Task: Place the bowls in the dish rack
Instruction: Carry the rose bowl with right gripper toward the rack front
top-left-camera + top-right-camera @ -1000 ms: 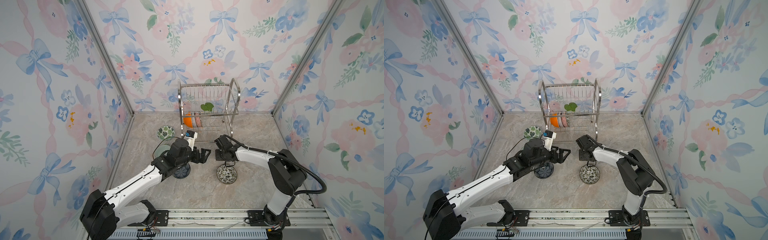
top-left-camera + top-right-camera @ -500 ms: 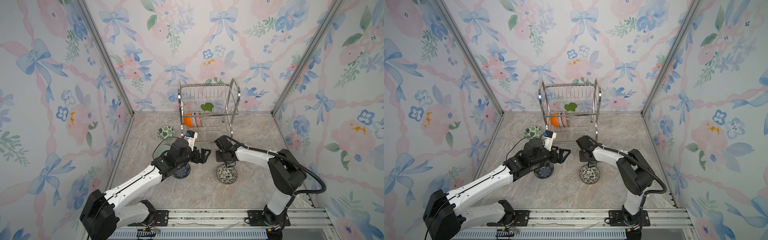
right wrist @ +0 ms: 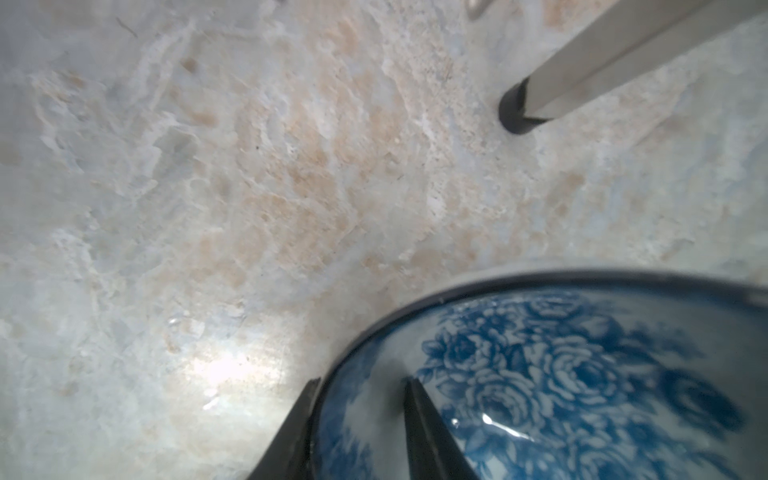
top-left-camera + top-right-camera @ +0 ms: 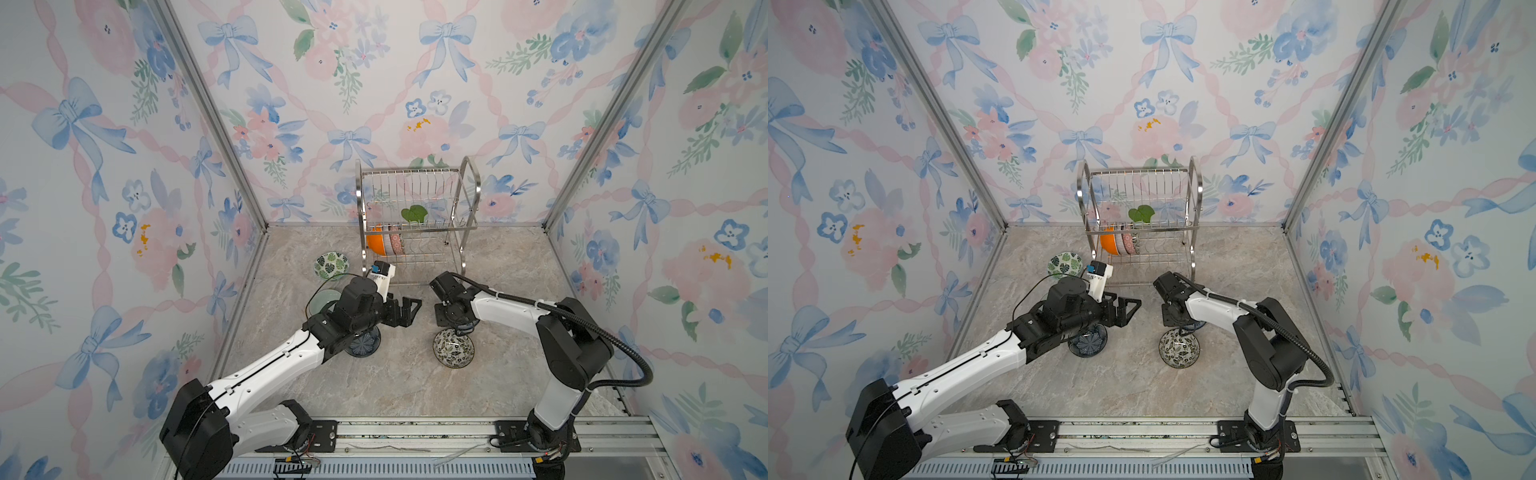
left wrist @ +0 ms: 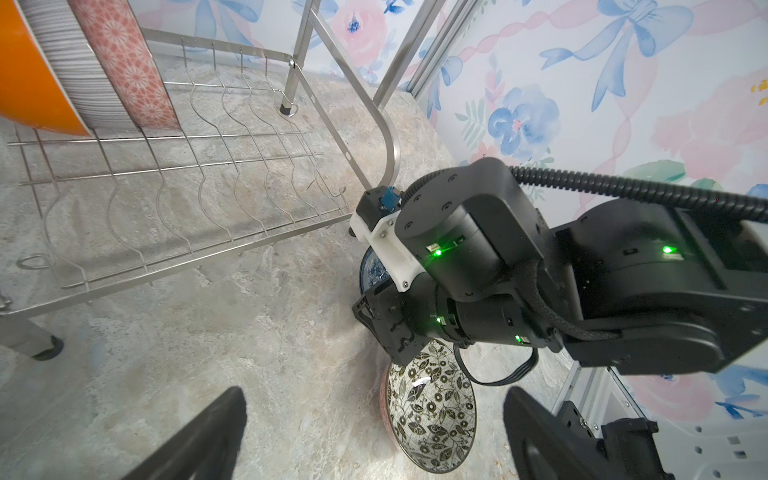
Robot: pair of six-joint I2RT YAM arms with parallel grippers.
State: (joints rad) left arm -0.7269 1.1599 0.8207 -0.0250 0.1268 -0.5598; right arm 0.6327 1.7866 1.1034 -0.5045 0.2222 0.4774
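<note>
The dish rack (image 4: 440,226) is standing at the back of the table (image 4: 395,386), close to the rear wall. On its lower shelf, at the left end, three bowls are standing on edge side by side: an orange bowl (image 5: 29,75), a striped bowl (image 5: 79,70) and a pink patterned bowl (image 5: 129,70). A bowl with a big green leaf (image 4: 413,215) is sitting higher up, at the upper shelf.

The other bowls are lying on the table. A bowl with small green leaves (image 4: 331,266) is resting left of the rack. A pale bowl (image 4: 324,300) and a dark blue bowl (image 4: 365,343) are partly hiding under the left arm.

The right gripper (image 3: 361,382) is reaching down to the blue and white flower bowl (image 3: 582,374), which is sitting on the table just in front of the rack's right front leg (image 3: 515,108). The jaws are partly apart with the bowl's rim between them, one finger outside the rim and one inside. I cannot tell if they are pressing on the wall. The black and white leaf bowl (image 4: 453,347) is lying just beside this one, on the near side.

The left gripper (image 4: 405,309) is hovering above the table between the dark blue bowl and the right gripper. Its jaws are standing wide apart and are holding nothing.
</note>
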